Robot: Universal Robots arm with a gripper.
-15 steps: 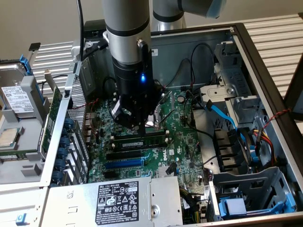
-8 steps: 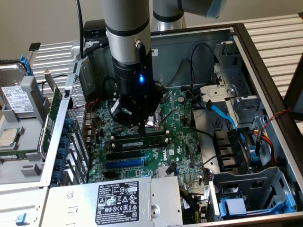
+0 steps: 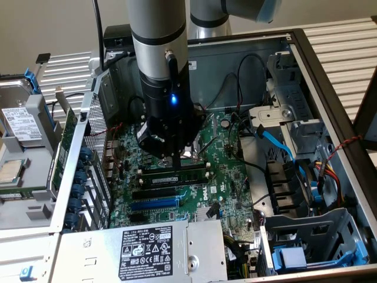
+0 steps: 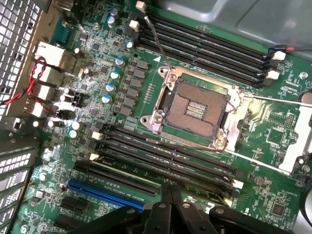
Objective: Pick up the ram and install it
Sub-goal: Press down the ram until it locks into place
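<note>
Inside the open computer case (image 3: pixel 330 88), the gripper (image 3: pixel 177 158) stands clenched with its fingertips pressed together, empty, touching the top edge of the ram (image 3: pixel 177 174), which sits upright in a memory slot at the board's centre. At one o'clock from it lies the bare processor socket (image 4: pixel 195 109). Black slots (image 4: pixel 161 156) flank it; one blue expansion slot (image 4: pixel 105 192) lies at seven o'clock. A blue cable (image 3: pixel 277 141) runs at three o'clock.

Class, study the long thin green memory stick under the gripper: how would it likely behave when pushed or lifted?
Probably stiff: the long thin green memory stick is a flat circuit board. Likely light, being so slim. Standing edge-on by the long black slots, it may tip if the shut gripper pushes off-centre.
</note>
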